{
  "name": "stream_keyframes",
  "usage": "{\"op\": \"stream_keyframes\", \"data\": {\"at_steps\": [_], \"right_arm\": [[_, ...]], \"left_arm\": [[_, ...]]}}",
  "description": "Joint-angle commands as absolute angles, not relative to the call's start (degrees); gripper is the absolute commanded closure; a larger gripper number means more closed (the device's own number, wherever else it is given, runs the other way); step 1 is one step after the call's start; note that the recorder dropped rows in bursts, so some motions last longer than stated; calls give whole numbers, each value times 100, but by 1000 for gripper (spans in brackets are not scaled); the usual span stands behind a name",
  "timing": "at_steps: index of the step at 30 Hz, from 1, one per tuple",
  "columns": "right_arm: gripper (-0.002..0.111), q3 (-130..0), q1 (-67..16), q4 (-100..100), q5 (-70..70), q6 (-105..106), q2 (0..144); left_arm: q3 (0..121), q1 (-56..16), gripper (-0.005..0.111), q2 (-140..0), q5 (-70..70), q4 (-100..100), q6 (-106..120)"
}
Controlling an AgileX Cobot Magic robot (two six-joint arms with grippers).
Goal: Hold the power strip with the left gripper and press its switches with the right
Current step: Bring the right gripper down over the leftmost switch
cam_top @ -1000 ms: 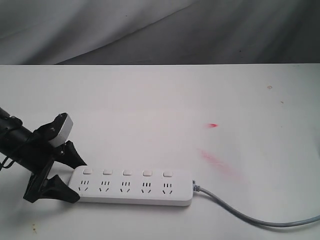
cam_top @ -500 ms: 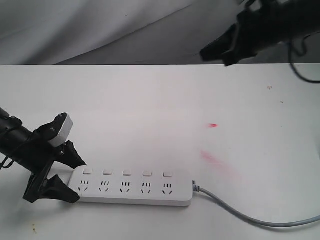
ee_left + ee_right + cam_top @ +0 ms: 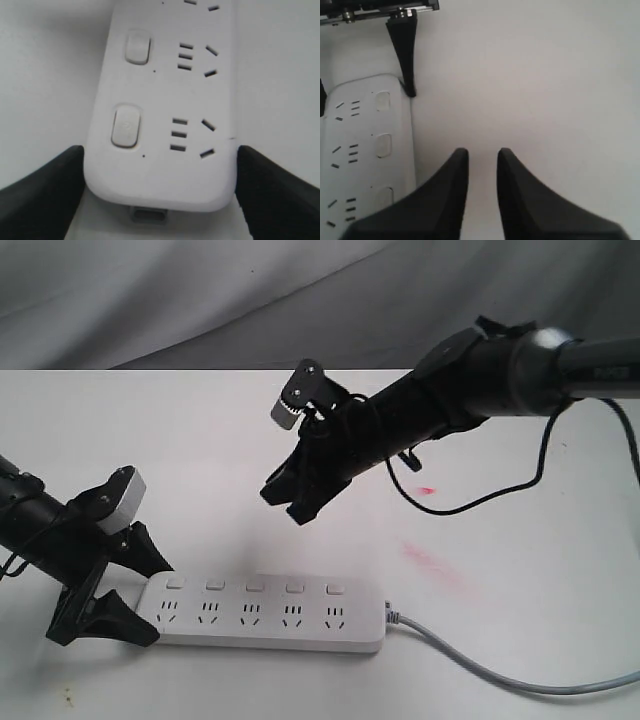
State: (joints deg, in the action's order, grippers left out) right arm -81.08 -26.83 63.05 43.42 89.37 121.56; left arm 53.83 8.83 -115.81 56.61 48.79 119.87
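one white table [image 3: 200,440] holds it all; the right gripper [image 3: 285,505], out of view earlier, now hangs in the air beyond the power strip [image 3: 265,625], jaws slightly parted, empty; the strip lies unmoved at the near edge, its end pinched by the left gripper [image 3: 158,600]; switches [image 3: 254,586] untouched.

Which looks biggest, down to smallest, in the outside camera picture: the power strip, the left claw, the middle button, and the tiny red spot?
1. power strip
2. left claw
3. middle button and red spot: they look about alike, too close to rank.
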Motion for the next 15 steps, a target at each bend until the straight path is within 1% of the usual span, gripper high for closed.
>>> {"op": "stream_keyframes", "data": {"at_steps": [1,2,5,15], "right_arm": [[65,-8146,-2876,6733,4233,9152,12237],[58,-8146,-2905,6860,4230,9239,12237],[51,-8146,-3002,7168,4204,9585,12237],[51,-8192,-3523,7583,3977,10044,12429]], "left_arm": [[5355,844,51,-11631,5394,4416,11999],[5355,844,51,-11631,5394,4416,11999],[5355,844,51,-11631,5394,4416,11999],[5355,844,51,-11631,5394,4416,11999]]}}
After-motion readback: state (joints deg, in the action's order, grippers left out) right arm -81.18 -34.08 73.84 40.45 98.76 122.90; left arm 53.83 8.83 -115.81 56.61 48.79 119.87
